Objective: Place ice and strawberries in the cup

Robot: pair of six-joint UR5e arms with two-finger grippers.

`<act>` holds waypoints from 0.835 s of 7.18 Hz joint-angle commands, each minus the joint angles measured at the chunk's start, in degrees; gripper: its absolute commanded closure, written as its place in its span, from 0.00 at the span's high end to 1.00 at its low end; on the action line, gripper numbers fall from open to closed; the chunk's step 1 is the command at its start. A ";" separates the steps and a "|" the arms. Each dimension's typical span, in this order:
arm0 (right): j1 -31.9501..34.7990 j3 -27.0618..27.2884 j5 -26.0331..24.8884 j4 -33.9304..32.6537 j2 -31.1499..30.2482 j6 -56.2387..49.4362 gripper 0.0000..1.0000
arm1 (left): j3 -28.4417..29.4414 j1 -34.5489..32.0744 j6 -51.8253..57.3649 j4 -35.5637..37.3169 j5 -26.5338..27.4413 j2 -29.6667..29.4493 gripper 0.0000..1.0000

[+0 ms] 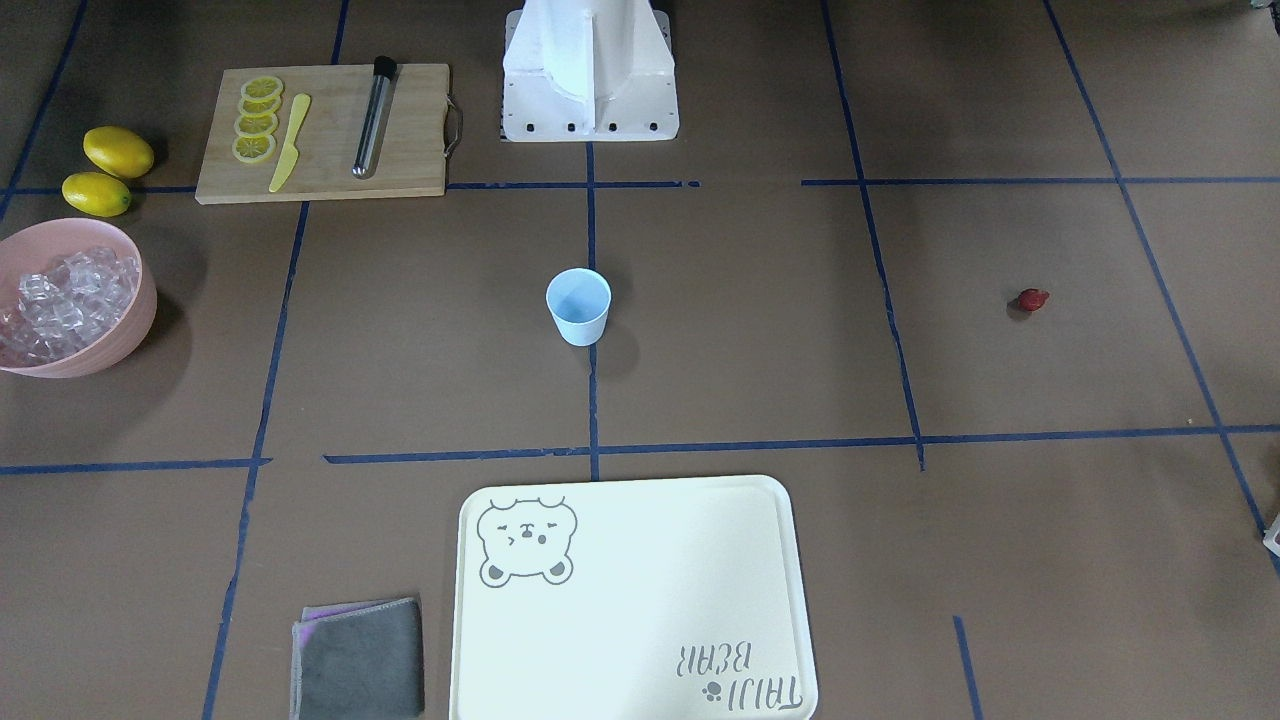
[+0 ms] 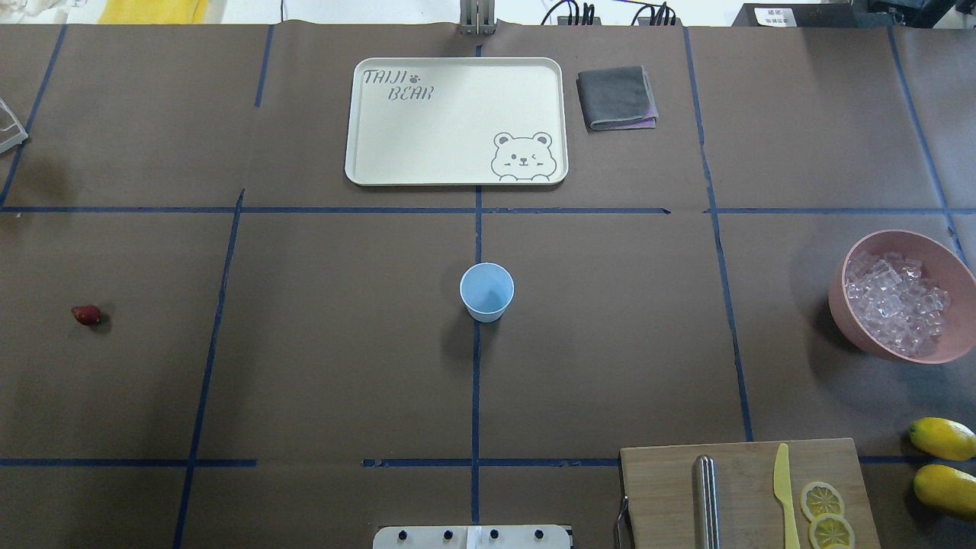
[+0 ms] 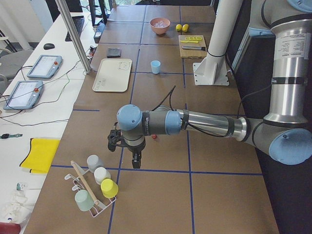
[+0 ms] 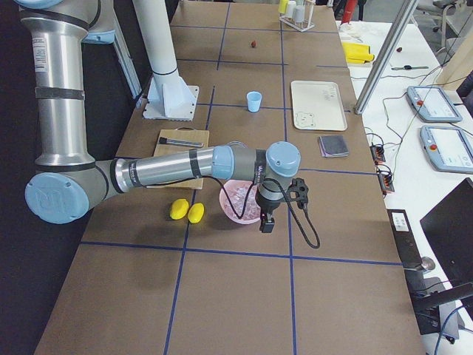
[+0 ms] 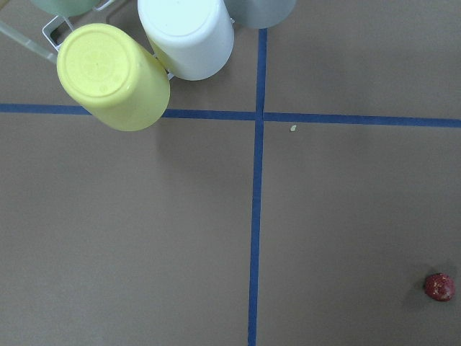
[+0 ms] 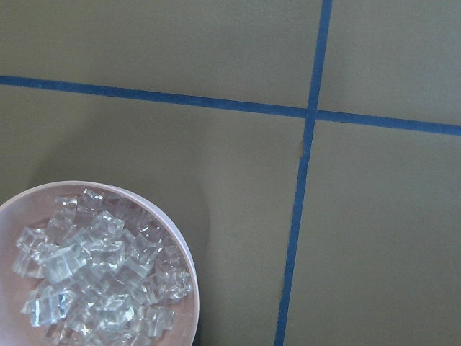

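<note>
Brown paper ruled with blue tape covers the tabletop [image 2: 343, 366], and the cup [image 2: 486, 291] stands upright and empty at its centre. I judge it sits there so that either of my arms can reach it.

The strawberry [image 2: 86, 314] lies alone far out on my left, well apart from the cup. My left end effector [image 3: 136, 161] hangs above the tabletop near it, pointing down. The left wrist view catches the berry only in its lower right corner, so I am not yet over it. Whether that end effector is released or clenched, I cannot tell.

The ice [image 2: 892, 305] is heaped in a pink bowl [image 2: 841, 316] far out on my right. My right end effector [image 4: 266, 222] hangs near that bowl, and its state I cannot tell either.

Each ingredient lies on the side of the arm that hovers by it, which looks like a split of the work. Nothing is in the cup yet, so the task appears to be at its start. Lemons [image 2: 942, 438], a board [image 2: 663, 488] and a tray [image 2: 427, 137] lie aside.
</note>
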 commanded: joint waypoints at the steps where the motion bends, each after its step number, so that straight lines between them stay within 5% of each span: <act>1: -0.04 0.35 -0.62 0.17 -0.62 -0.56 1.00 | -0.05 0.23 -0.61 1.30 -0.06 -0.16 1.00; 6: -0.12 0.18 -0.44 0.52 -0.71 0.13 1.00 | -1.01 4.43 0.17 1.31 -1.02 1.42 1.00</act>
